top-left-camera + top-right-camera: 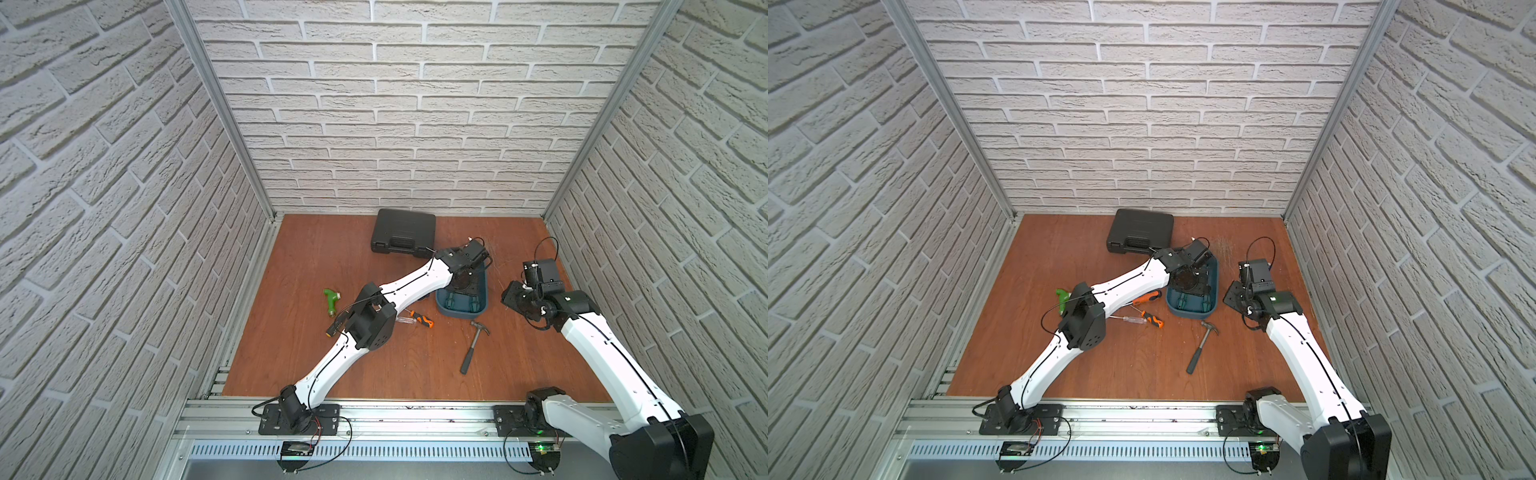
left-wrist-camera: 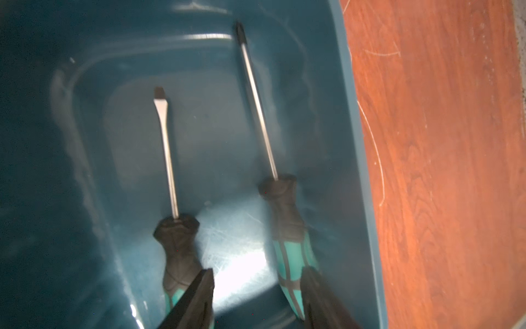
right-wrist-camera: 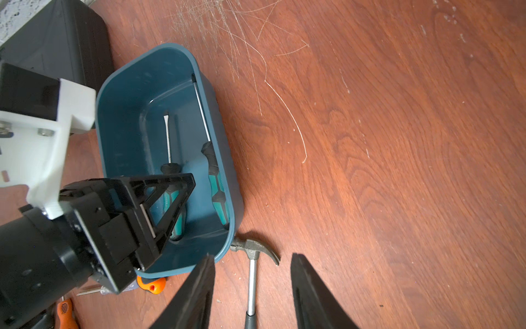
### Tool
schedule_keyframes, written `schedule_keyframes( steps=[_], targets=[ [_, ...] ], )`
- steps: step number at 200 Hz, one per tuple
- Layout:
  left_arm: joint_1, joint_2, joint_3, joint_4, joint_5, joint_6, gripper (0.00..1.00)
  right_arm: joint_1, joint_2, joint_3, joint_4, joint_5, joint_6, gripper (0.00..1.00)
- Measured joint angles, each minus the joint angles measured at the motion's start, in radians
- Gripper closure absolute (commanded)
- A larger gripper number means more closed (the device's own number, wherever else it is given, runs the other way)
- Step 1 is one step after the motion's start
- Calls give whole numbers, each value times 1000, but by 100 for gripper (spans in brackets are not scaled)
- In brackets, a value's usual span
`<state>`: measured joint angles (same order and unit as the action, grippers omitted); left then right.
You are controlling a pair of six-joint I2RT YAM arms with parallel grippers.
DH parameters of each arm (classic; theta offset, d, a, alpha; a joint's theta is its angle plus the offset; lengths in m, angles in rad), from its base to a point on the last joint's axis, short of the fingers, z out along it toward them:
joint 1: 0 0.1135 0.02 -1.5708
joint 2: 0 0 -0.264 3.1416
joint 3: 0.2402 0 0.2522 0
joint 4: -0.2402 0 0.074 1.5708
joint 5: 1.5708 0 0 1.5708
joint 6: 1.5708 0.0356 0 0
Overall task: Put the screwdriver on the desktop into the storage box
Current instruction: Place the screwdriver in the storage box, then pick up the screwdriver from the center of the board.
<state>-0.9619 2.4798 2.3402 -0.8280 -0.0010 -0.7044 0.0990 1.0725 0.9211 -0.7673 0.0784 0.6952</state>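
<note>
While an orange-handled screwdriver (image 1: 423,320) lies on the desktop (image 1: 316,257) by the left arm's elbow, near the hammer (image 1: 473,345), we see the right gripper (image 3: 253,256) spread and empty beside the storage box (image 1: 459,314). Over the box our left gripper (image 2: 257,273) stands parted and empty; a flat-blade screwdriver (image 2: 167,148) and a cross-tip screwdriver (image 2: 287,216) lie inside. Farthest sits the black case (image 1: 403,232).

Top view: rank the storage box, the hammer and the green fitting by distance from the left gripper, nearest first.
1. storage box: the left gripper hangs inside it.
2. hammer: on the desktop, just off the box's near right corner.
3. green fitting: far off to the left of the box.
</note>
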Motion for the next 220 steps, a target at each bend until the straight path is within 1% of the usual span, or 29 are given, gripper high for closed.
schedule_keyframes(
  steps=[21,44,60,79,100,124,146,165,185,220],
  targets=[
    [-2,-107,-152,82,-43,14,47,0,20,25,8,-35,-19,52],
    [-2,-285,-363,205,-119,24,47,16,40,54,19,-68,-47,52],
    [5,-399,-472,281,-171,24,47,46,58,75,27,-82,-73,52],
    [22,-533,-600,364,-229,12,47,123,91,107,35,-95,-119,52],
    [63,-657,-745,439,-288,-29,49,227,139,146,49,-115,-185,52],
    [128,-784,-945,492,-366,-115,50,335,227,208,53,-157,-288,53],
    [181,-871,-1101,494,-426,-200,51,418,319,254,52,-186,-375,53],
    [208,-932,-1189,475,-484,-266,52,488,402,282,47,-196,-440,53],
    [215,-990,-1241,455,-535,-322,52,547,486,296,37,-188,-491,53],
    [224,-1072,-1290,435,-597,-393,53,579,633,331,15,-153,-538,53]
  ],
)
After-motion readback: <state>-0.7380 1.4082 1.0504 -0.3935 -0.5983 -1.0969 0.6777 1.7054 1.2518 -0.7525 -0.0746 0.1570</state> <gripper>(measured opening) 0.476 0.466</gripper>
